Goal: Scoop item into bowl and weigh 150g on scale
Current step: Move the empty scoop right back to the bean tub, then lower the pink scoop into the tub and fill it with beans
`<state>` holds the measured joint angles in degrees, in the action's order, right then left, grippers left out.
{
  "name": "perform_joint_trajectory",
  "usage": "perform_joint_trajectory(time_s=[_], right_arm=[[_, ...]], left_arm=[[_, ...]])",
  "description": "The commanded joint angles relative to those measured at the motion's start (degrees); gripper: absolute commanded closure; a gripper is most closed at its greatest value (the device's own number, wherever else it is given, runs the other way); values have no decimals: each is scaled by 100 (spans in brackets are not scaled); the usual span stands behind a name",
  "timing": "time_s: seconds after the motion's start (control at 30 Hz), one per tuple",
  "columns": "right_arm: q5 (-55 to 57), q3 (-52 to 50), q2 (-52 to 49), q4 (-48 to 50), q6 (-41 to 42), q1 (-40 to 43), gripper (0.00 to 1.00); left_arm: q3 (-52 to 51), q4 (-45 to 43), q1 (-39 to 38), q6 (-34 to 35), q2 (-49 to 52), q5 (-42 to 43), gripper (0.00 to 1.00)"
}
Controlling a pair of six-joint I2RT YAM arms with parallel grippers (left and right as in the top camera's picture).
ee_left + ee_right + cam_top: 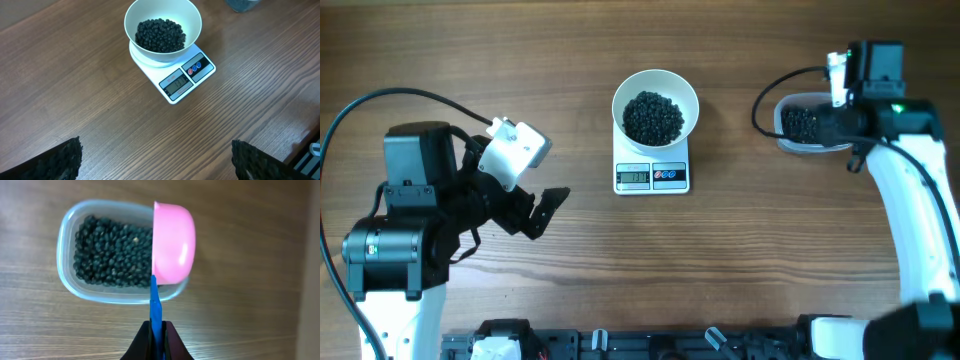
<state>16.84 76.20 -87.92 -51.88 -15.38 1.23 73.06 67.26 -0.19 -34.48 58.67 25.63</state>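
Pink plastic scoop (172, 242) is hanging on its edge over one end of the clear tub (67, 255), its open mouth facing sideways across the black pellets (110, 250) lying inside. Its blue handle (156, 302) is running lengthwise straight back into the jaws of the right arm (910, 200), which are pinching it tight. Left of the tub, towards the far middle of the wooden desk (770, 260), the white bowl (655, 85) is sitting on the scale (652, 175), already holding a dark heap; the display is showing about 131. Any further scoop would probably be travelling leftward, and the right arm is much nearer. On the left arm (410, 230), the jaws are spreading wide and holding nothing.
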Motion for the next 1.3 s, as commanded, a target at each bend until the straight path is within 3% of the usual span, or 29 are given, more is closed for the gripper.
perform_joint_trajectory(time_s=[0.0,0.43,0.67,0.9,1.27], right_arm=[[-267,-9,-531,44,-111,-2,95],[-1974,-9,-1075,225,-94,-2,96],[-2299,-9,-1071,186,229,103,96],[-4050,-9,-1071,-87,247,898,96],[-4293,-9,-1071,-457,680,1845,96]], left_arm=[[87,-13,42,-111,22,111,0],[87,-13,42,-111,22,111,0],[87,-13,42,-111,22,111,0],[87,-13,42,-111,22,111,0],[87,-13,42,-111,22,111,0]])
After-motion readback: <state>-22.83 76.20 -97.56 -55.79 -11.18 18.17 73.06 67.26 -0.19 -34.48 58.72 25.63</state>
